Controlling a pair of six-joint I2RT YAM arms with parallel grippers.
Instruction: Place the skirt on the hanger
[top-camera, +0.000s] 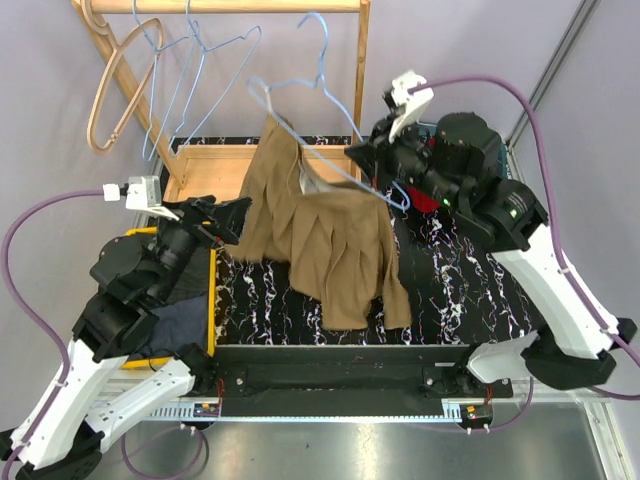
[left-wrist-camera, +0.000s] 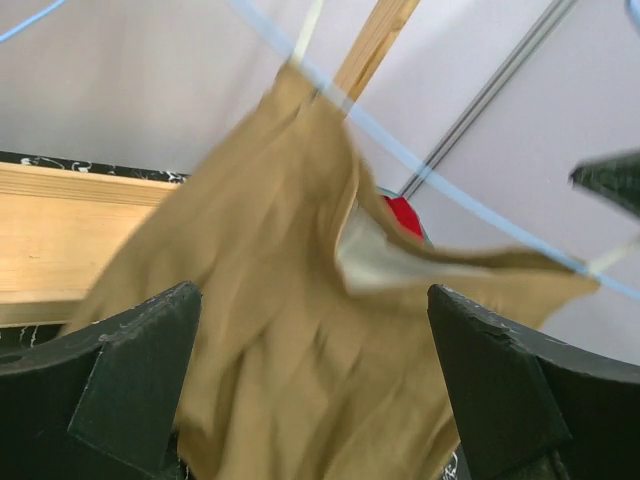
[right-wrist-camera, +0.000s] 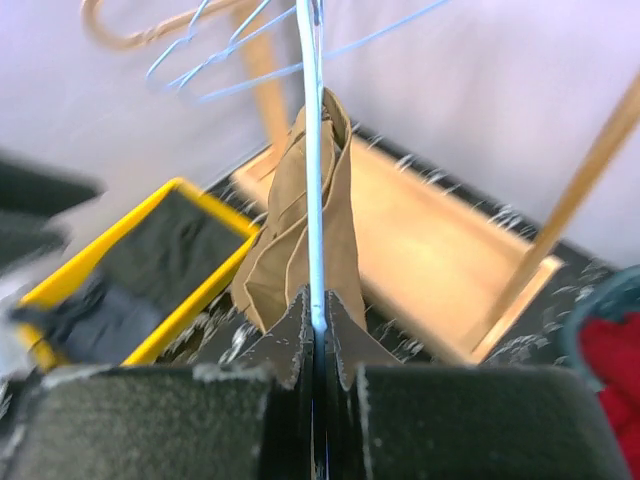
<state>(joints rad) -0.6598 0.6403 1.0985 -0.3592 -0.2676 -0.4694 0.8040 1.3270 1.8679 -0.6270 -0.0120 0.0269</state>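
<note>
Black marbled matting (top-camera: 450, 290) covers the table, with a wooden rack (top-camera: 362, 60) at its far side whose upper part is cut off by the top view. The tan skirt (top-camera: 330, 240) hangs from a pale blue wire hanger (right-wrist-camera: 311, 150) over the mat. How its waistband sits on the wire is hard to make out under the folds. The right gripper (right-wrist-camera: 318, 320) is clamped on the hanger's wire, with both jaws pressed together around it. The left gripper (left-wrist-camera: 312, 320) has its jaws spread wide beside the skirt's left edge, and contact with the cloth cannot be judged. A yellow bin (top-camera: 212, 300) of dark clothing (top-camera: 170, 325) lies partly hidden under the left arm. Something red (right-wrist-camera: 610, 350) shows blurred at the frame's edge.
</note>
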